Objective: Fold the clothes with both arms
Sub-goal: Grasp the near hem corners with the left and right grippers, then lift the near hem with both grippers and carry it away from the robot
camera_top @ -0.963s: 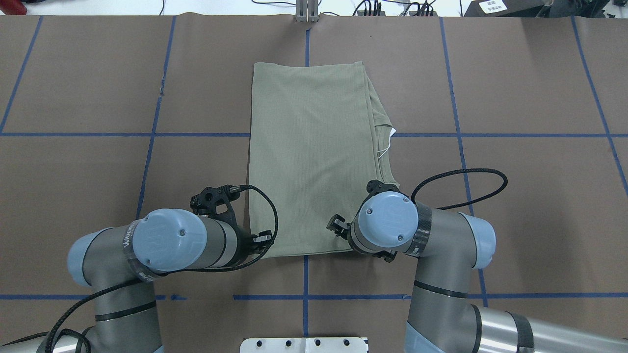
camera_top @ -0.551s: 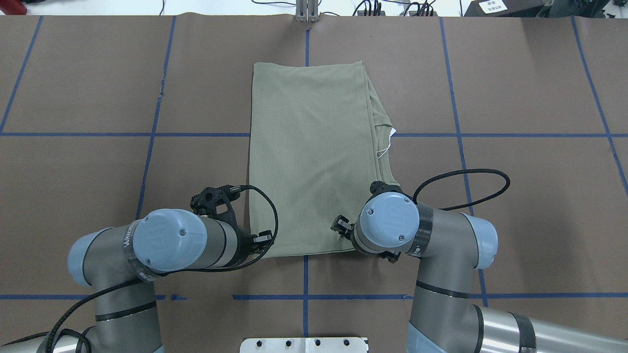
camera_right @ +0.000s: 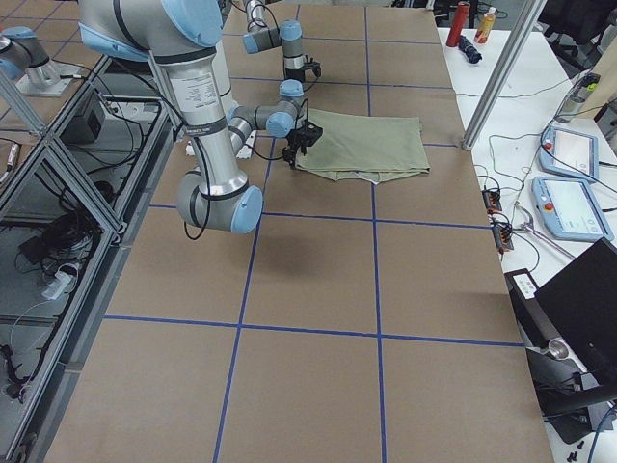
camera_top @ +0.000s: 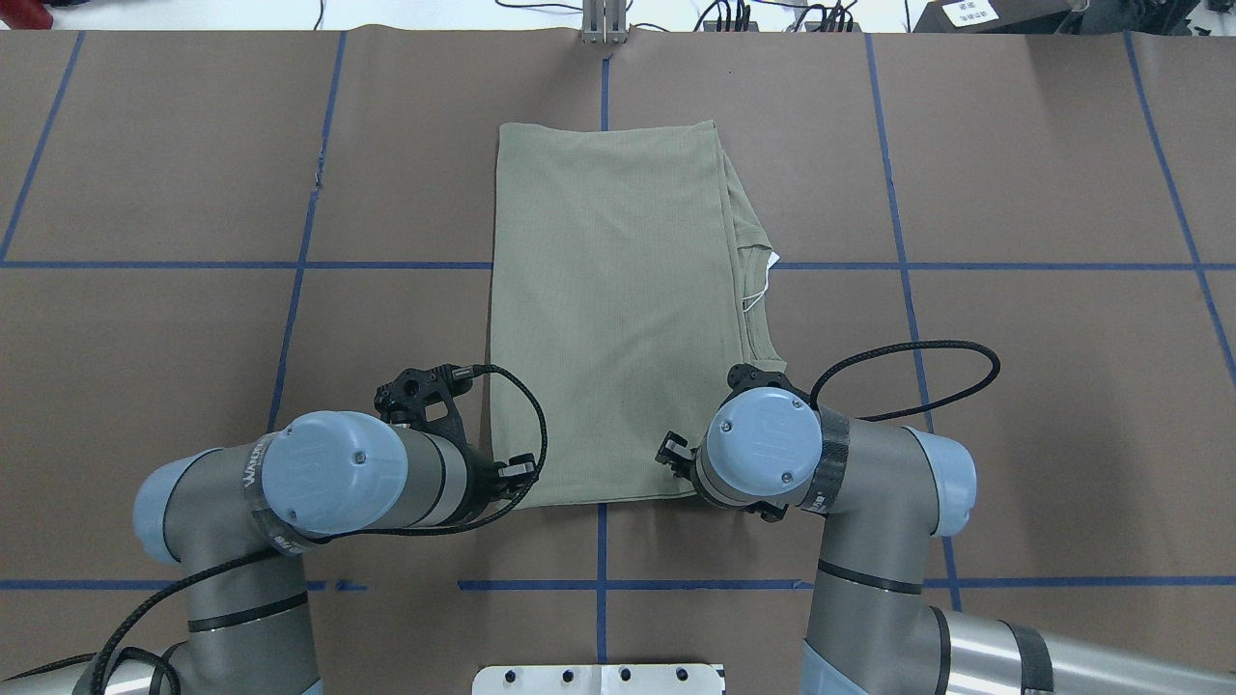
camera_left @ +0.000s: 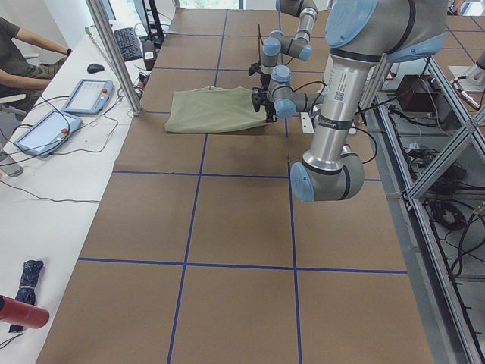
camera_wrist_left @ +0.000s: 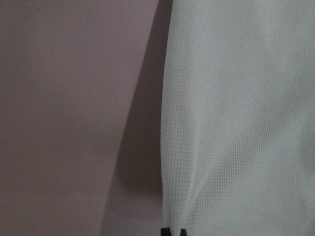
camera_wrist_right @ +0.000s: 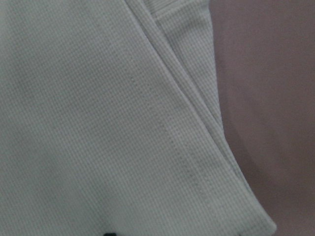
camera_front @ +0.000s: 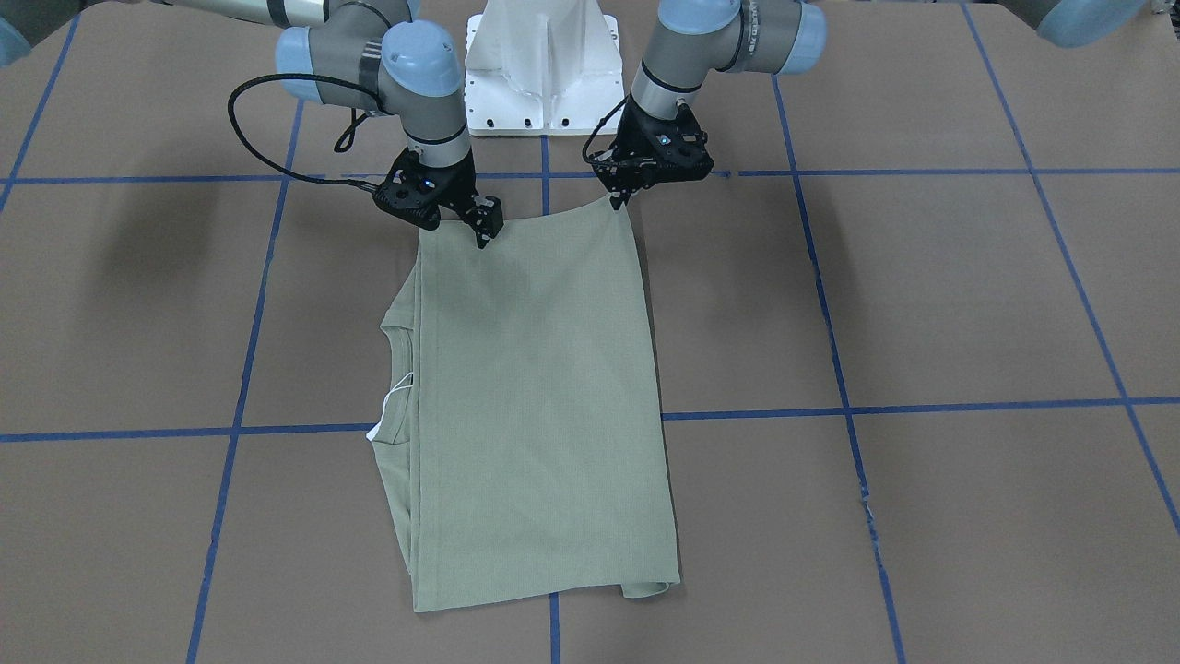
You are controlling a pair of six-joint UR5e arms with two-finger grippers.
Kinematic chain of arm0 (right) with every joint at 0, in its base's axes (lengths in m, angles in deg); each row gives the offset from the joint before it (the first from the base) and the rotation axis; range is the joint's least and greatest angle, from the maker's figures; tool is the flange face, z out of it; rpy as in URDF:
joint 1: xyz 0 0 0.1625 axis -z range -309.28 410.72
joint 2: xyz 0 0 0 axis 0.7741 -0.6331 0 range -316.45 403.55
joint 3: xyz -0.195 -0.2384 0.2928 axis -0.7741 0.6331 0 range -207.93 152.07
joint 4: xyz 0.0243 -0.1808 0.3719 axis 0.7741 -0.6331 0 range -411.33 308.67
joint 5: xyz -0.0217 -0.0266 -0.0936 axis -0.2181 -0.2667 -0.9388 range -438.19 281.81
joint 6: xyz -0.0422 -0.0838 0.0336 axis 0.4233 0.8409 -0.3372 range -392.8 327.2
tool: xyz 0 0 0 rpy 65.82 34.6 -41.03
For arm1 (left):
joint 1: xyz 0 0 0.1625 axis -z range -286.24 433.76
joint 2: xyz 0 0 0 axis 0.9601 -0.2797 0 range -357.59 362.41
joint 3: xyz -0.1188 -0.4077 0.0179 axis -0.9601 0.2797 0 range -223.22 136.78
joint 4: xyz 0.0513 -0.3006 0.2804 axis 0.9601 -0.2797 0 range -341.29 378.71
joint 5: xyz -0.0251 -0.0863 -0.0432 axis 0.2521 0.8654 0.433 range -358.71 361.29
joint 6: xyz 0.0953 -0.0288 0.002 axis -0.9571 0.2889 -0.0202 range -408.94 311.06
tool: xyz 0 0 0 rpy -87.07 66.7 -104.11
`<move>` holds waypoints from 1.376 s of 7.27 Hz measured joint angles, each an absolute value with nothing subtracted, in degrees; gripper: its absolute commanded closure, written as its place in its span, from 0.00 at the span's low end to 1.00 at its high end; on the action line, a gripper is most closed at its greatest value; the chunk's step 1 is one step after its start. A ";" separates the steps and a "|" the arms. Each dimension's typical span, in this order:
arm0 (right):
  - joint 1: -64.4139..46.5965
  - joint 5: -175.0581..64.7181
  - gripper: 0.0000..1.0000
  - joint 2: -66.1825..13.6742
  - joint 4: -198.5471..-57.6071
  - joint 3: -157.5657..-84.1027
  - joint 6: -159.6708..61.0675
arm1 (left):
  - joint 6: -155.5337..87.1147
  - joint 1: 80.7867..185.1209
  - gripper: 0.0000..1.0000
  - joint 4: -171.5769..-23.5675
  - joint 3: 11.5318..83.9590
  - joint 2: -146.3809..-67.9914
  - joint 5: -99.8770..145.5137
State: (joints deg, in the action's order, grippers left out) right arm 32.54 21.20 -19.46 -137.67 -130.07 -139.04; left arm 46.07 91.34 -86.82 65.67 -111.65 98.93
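Lying folded on the table (camera_front: pixel 922 304), the shirt (camera_front: pixel 535 397) looks soft, light and limp in the front view; its near corners suit a pinch. Left gripper (camera_front: pixel 617 198) is clamped on one corner, right gripper (camera_front: pixel 487 229) looks spread over the other. Wrist views: left tips together on cloth; right's seemingly apart.

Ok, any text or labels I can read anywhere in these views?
"WA...": black band on the left arm, rest unreadable.
White sticker, far right corner: too small.
Forearm sticker, side view: blurred.
Neck tag on the shirt: nothing legible.
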 measured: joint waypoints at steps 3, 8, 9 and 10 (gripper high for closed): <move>32.31 21.52 1.00 -19.31 -137.65 -130.32 -138.90 | 46.01 91.34 1.00 -86.87 65.51 -111.62 98.91; 30.95 22.01 1.00 -18.64 -137.31 -132.21 -138.90 | 45.98 91.32 1.00 -86.94 65.53 -111.72 98.95; 30.74 22.06 1.00 -18.79 -137.28 -133.95 -139.04 | 45.98 91.31 1.00 -86.92 66.00 -111.73 98.95; 30.62 22.26 1.00 -19.05 -137.26 -135.45 -139.25 | 45.98 91.30 1.00 -86.82 66.84 -111.65 98.90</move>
